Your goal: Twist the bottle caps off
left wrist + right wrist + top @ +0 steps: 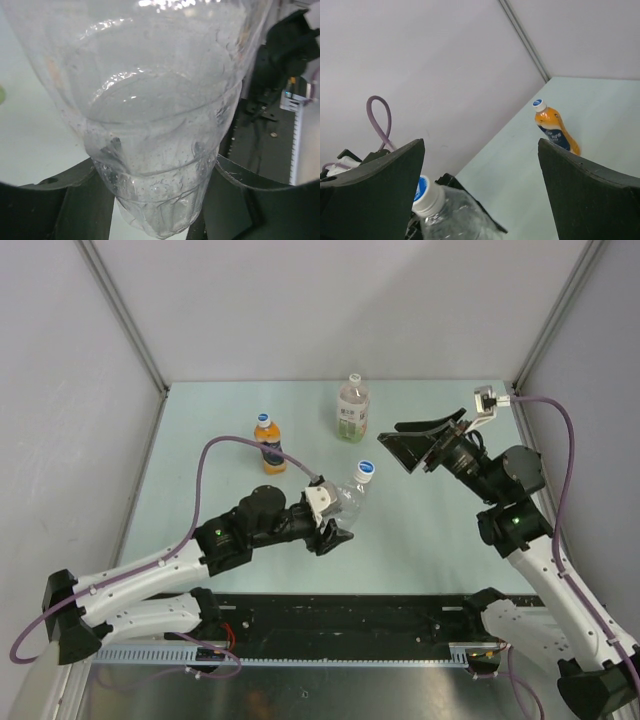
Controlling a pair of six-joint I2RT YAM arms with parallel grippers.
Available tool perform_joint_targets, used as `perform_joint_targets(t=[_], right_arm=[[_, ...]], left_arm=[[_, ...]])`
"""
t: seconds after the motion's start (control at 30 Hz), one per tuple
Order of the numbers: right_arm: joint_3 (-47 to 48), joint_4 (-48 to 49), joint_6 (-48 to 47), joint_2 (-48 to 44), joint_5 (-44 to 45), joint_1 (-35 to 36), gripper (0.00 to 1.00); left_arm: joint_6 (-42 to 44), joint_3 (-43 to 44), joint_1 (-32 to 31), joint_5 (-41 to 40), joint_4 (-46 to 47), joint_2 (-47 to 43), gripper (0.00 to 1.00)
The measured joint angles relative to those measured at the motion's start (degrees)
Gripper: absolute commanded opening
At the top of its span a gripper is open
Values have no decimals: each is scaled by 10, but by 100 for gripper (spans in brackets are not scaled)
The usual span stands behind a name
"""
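- Grip on the clear plastic bottle (348, 500) falls to the left gripper (159, 200), which pinches the lower body from both sides and holds it tilted, neck toward the right arm.
- The bottle's blue-and-white cap (365, 470) sits on the neck, by all appearances screwed down; it looks like the cap in hand.
- The right gripper (481, 150) hovers just beside that cap with its jaws spread wide and nothing between them.
- In the right wrist view the cap sits low and close to one finger, not midway between the two.
- Done well, the step calls for centring the jaws on the cap first and lining the wrist's turning axis up with the bottle's neck.
- The fingers should then close on the cap's side wall alone, clear of the neck and shoulder below it.
- The thin, clear wall is the likely weak point. It may slip round in the left fingers once the twist begins, and a harder squeeze risks crumpling it.
- An orange drink bottle (268, 448) and a green-labelled bottle (352, 410) stand upright farther back on the pale green table (430, 540), well apart from both grippers.
- The orange bottle's blue-and-white cap (264, 419) and the green-labelled bottle's whitish cap (353, 378) are both in place, so that work appears not yet done.
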Motion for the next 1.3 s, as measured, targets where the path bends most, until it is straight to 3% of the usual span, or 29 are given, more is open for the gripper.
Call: perform_joint_targets(t=[0.23, 0.63, 0.87, 1.07, 1.3], right_arm=[[39, -86, -30, 5, 125, 87, 99], [120, -202, -73, 82, 344, 216, 99], [160, -231, -85, 144, 398, 244, 99], [180, -246, -84, 181, 401, 242, 87], [181, -251, -78, 188, 388, 223, 62]], left_arm=[[-21, 1, -9, -149, -7, 17, 0], [-88, 68, -51, -435, -83, 123, 0], [-105, 130, -70, -540, -121, 184, 0], [-104, 147, -78, -583, -140, 211, 0], [-104, 150, -79, -603, -153, 214, 0]])
